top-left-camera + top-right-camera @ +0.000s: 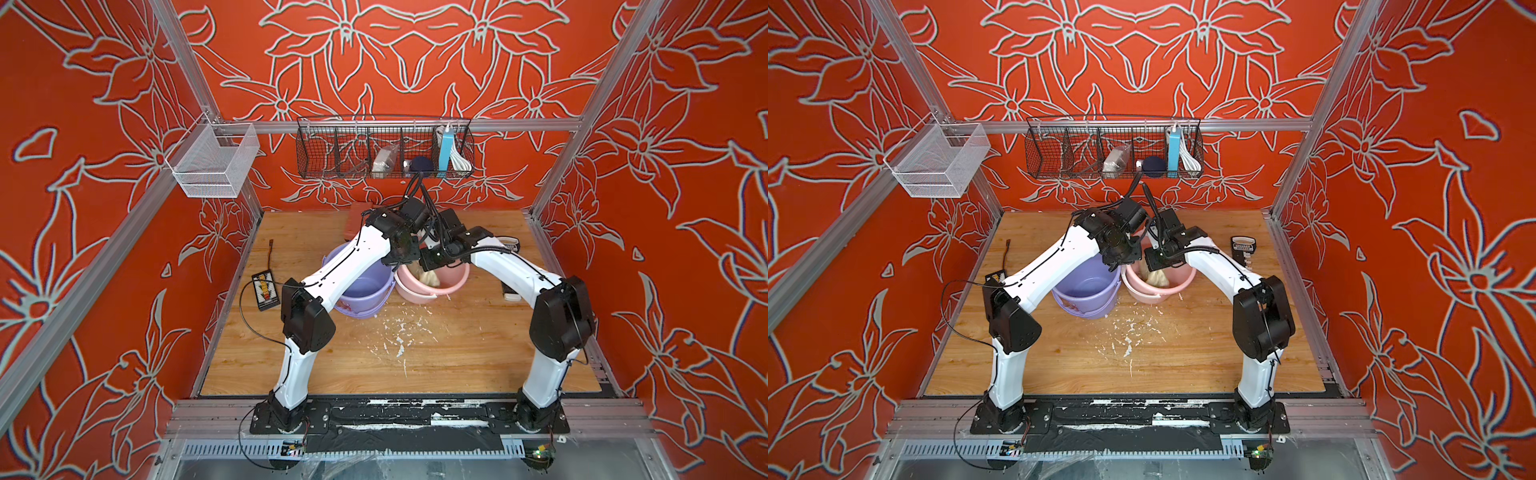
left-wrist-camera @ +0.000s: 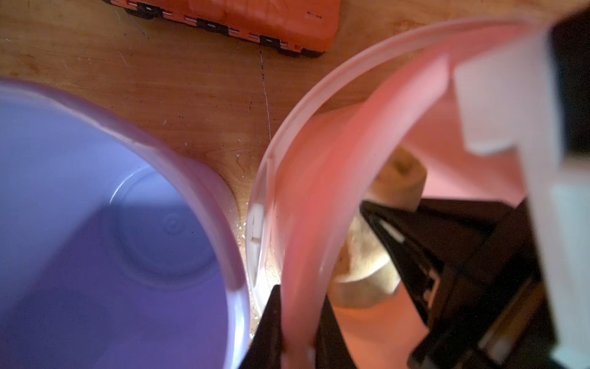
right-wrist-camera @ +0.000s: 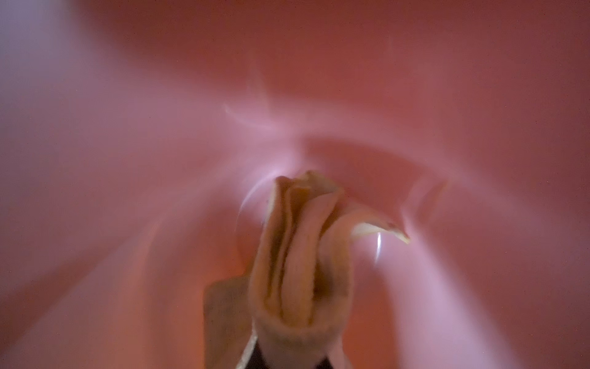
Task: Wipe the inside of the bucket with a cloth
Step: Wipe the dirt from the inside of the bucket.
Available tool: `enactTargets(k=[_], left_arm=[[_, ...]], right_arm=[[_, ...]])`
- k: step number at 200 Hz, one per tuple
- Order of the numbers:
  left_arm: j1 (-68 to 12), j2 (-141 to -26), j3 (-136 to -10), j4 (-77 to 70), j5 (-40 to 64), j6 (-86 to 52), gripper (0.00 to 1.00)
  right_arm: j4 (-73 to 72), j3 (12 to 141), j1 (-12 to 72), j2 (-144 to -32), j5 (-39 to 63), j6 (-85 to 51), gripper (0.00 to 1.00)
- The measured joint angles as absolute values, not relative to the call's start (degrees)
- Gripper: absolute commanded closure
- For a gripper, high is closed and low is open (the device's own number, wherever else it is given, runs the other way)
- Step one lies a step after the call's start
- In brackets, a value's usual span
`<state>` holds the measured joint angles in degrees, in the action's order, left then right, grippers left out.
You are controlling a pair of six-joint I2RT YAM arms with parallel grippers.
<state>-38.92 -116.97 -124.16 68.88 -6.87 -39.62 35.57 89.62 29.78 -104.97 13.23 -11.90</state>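
The right claw [image 3: 287, 356] is closed tight on the cloth [image 3: 297, 255], a limp cream-beige rag bunched into soft lengthwise folds. The rag hangs from the fingertips down inside the pink bucket [image 3: 415, 96], and smooth glossy pink wall curves around the claw on every side. Just beside it, the left claw [image 2: 298, 319] is almost closed, with one black finger on each side of the same bucket's thin wall at the rim, pinching it. From this claw, the cloth [image 2: 367, 271] lies on the inner side of that wall, partly hidden behind the right claw's black fingers. On the outer side of the left claw, a round purple bucket [image 2: 95, 191] of the same smooth plastic stands close against the pink one, with a moulded ring showing on its floor. Beyond both claws, a flat orange case [image 2: 255, 19] with black clasps lies on the wooden table [image 1: 457, 353]. Both top views show the cloth [image 1: 430, 277] as a pale lump in the pink bucket [image 1: 1154, 297], under the two wrists. Behind the claws, towards the arm bases, white flecks [image 1: 399, 336] are scattered over the wood grain. Above and past them, a black wire basket [image 1: 384, 149] hangs on the rail, with a white mesh basket [image 1: 212, 162] well off to the left claw's side.
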Motion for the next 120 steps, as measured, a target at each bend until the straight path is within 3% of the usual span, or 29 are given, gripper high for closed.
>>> enactTargets(k=[63, 120], left_arm=[[-41.6, -117.6, -123.6, 69.1, -7.4, -40.4, 1.0], [-41.6, -117.6, -123.0, 68.3, -9.8, -40.8, 1.0]], right_arm=[[32.2, 89.4, 29.6, -104.4, 9.6, -12.3, 1.0], [35.0, 88.9, 29.8, -102.5, -6.6, -12.6, 1.0]])
